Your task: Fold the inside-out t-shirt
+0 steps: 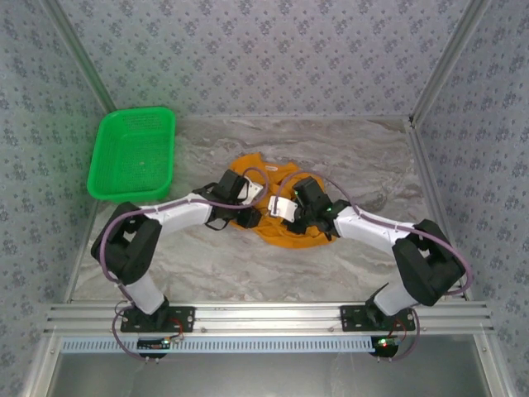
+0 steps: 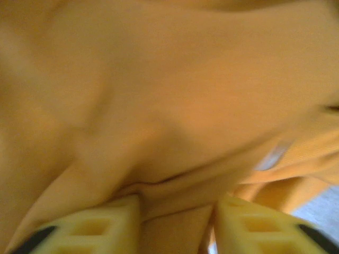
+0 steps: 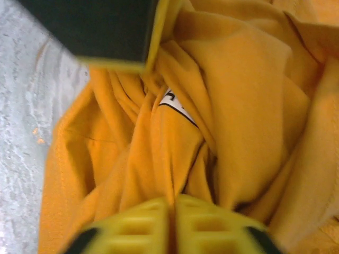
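The right jaws (image 3: pixel 172 203) are closed flat together on a thin pinch of the inside-out t-shirt (image 1: pixel 273 175). The creases fan away from that pinch towards 12 o'clock in the right wrist view. A small white tag (image 3: pixel 177 106) edged in dark lies just beyond it.

The left jaws (image 2: pixel 177 211) stand partly apart with a thick ridge of the same cloth filling the gap. Folds draw into the gap in a V, so I judge the jaws to be still closing on it, not yet gripping.

From above, the two grippers meet nearly nose to nose over the middle of the garment. Taking hold so close together probably serves to lift the bundle and spread it, since nothing flat is ready to fold.

The shirt lies crumpled at the centre of the counter (image 1: pixel 364 157), a rounded heap running loosely from 11 to 5 o'clock. Neither its collar nor its hem can be made out, so which way it points is unclear. The green basket (image 1: pixel 132 157) sits well apart at 10 o'clock.
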Controlling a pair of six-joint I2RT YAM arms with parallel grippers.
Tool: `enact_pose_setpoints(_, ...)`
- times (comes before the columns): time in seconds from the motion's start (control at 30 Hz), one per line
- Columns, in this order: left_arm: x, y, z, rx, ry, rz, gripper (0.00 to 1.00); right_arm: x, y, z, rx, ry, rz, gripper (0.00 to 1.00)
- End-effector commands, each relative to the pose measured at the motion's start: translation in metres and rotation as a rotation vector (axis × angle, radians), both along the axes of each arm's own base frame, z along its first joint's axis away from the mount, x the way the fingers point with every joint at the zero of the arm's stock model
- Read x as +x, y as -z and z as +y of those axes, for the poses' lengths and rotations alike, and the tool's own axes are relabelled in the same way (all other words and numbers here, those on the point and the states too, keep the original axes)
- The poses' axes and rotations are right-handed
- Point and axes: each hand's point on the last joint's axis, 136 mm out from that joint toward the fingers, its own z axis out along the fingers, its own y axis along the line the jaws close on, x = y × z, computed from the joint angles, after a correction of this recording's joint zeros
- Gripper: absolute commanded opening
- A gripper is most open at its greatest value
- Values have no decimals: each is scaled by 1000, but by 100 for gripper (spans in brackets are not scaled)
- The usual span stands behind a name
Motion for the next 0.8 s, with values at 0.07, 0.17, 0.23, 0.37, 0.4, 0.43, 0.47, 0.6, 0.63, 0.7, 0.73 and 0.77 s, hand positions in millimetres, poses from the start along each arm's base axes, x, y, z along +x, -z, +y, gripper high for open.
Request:
enact_pose_setpoints(0.07,45,-78,23,-181,-134,-121,0,6,-70,-12,211,49,-58,0)
enact_pose_setpoints(0.17,30,-150,11,-346,-14,-180,0,-3,-122,-30,343,63,-38,0)
enact_pose_setpoints(0.23,10,-191,2,-443,84,-193,0,-7,-153,-46,394,80,-59,0)
enact_pose_setpoints(0.37,-3,-223,-2,-617,132,-125,0,8,-170,-87,458,210,-56,0)
enact_pose_setpoints(0.4,0,-218,1,-638,120,-114,0,21,-156,-103,431,301,-43,0)
enact_pose_setpoints(0.43,8,-205,6,-633,78,-103,0,35,-137,-123,379,419,-26,0)
enact_pose_setpoints(0.47,18,-190,14,-612,19,-91,0,47,-118,-144,323,539,-6,0)
enact_pose_setpoints(0.6,43,-100,52,-460,-173,-3,0,54,-43,-186,116,772,121,0)
enact_pose_setpoints(0.63,43,-79,59,-417,-198,24,0,49,-33,-179,123,743,146,0)
enact_pose_setpoints(0.7,38,-53,64,-375,-226,81,0,42,-30,-161,168,667,153,2)
enact_pose_setpoints(0.73,33,-48,61,-387,-222,116,7,37,-34,-151,194,615,151,10)
enact_pose_setpoints(0.77,30,-49,59,-401,-222,131,15,32,-38,-141,209,548,147,17)
